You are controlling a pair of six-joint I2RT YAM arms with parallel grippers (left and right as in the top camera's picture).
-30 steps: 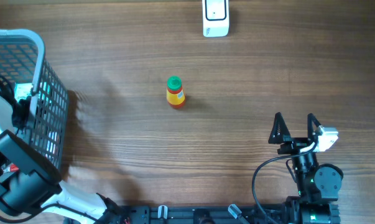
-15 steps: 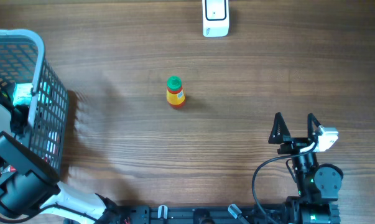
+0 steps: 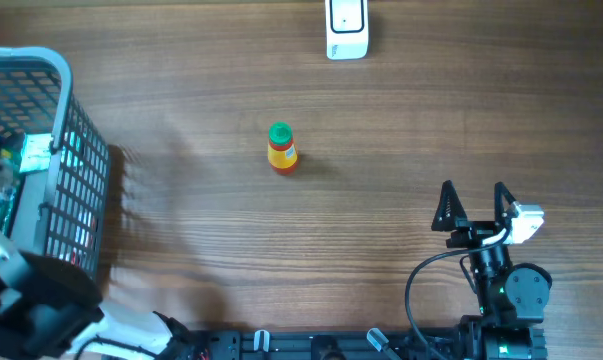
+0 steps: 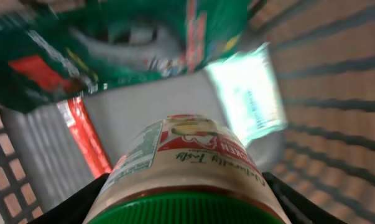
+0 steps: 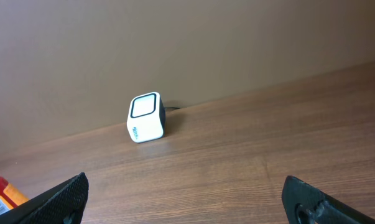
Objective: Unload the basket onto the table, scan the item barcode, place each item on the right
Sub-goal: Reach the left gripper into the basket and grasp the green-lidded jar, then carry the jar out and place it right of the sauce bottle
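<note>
Jar, green-lidded, white-and-red label

Soft even light; left wrist view motion-blurred; overhead sharp.

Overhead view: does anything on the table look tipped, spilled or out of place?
Nothing stands out. The small bottle stands upright on the table, the white scanner sits at the far edge, the basket at the left; no spill shows.
</note>
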